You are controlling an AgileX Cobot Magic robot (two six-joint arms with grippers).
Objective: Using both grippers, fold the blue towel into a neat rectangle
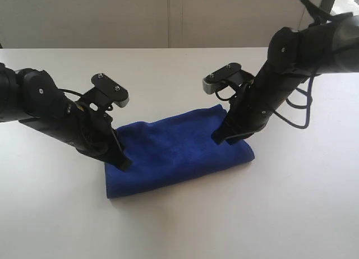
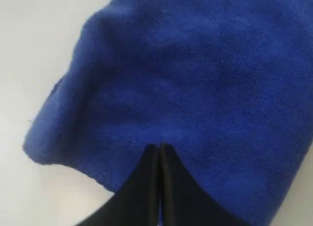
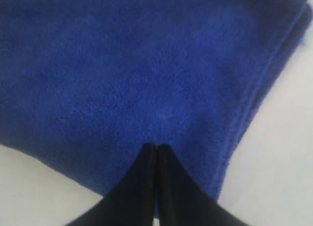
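Towel: the deep royal-blue, fuzzy soft cloth towel (image 1: 179, 152) lies folded into a thick, roughly rectangular pad in the middle of the plain white table (image 1: 179, 228), its long side running from near left to far right.
Towel shape: the near-left end looks rounded and puffy; along the far-right end the hemmed edges sit stacked in layers, clearest in the right wrist view (image 3: 122, 64).
Left gripper: the black tapered-jaw left gripper (image 1: 122, 162) comes in from the left and points down at the towel's near-left end; its tips hover above the cloth just inside the edge.
Left gripper state: almost closed, the jaws nearly together tip to tip (image 2: 159, 147), with no fold of towel (image 2: 195, 79) visibly pinched between them.
Right gripper: the matching black right gripper (image 1: 220, 139) slants down from the far right and hovers above the towel's far-right part.
Right gripper state: clenched, jaws flush against each other (image 3: 155, 147), tips above the cloth near its edge; no cloth can be seen caught between them.
Camera blocks: a small grey block sits above each wrist, left (image 1: 109, 91) and right (image 1: 221, 77).
Cables: black loops (image 1: 297, 110) hang beside the right arm.
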